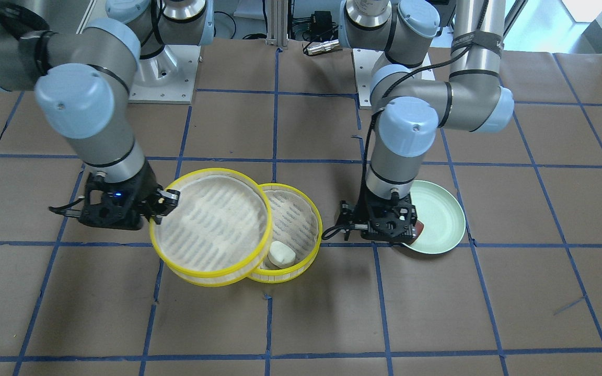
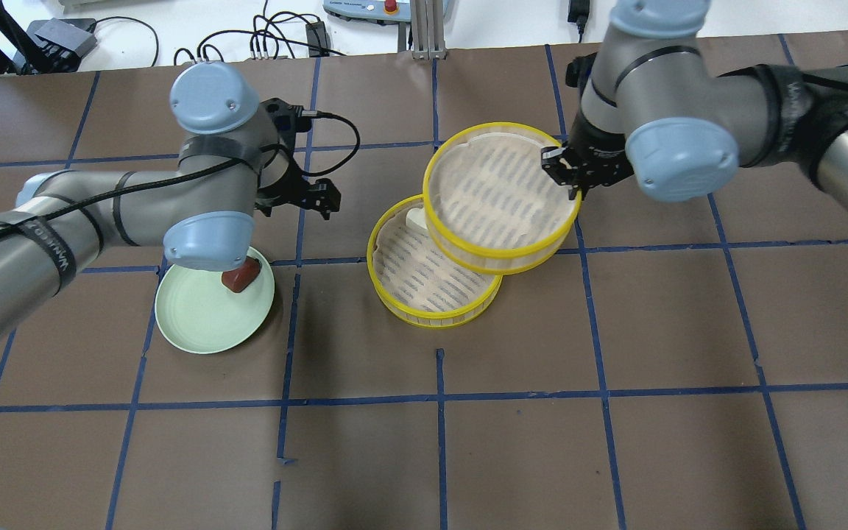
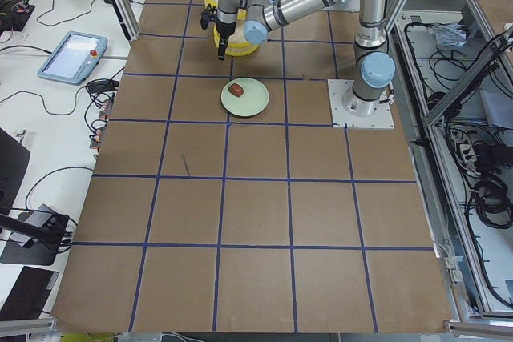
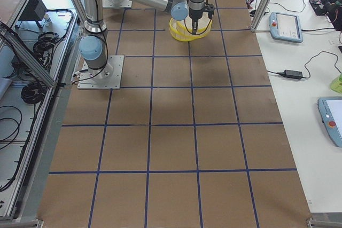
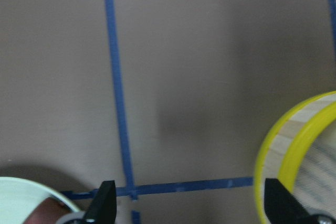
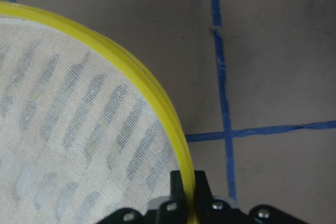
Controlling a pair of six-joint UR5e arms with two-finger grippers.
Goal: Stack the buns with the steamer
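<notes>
One bun in lower tray, upper tray partly over it; other bun on plate.

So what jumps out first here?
The right gripper pinches the rim of a yellow steamer tray, half covering a second tray that holds the white bun. To the robot's left, the left gripper hangs open by the pale green plate with the reddish-brown bun.
</notes>
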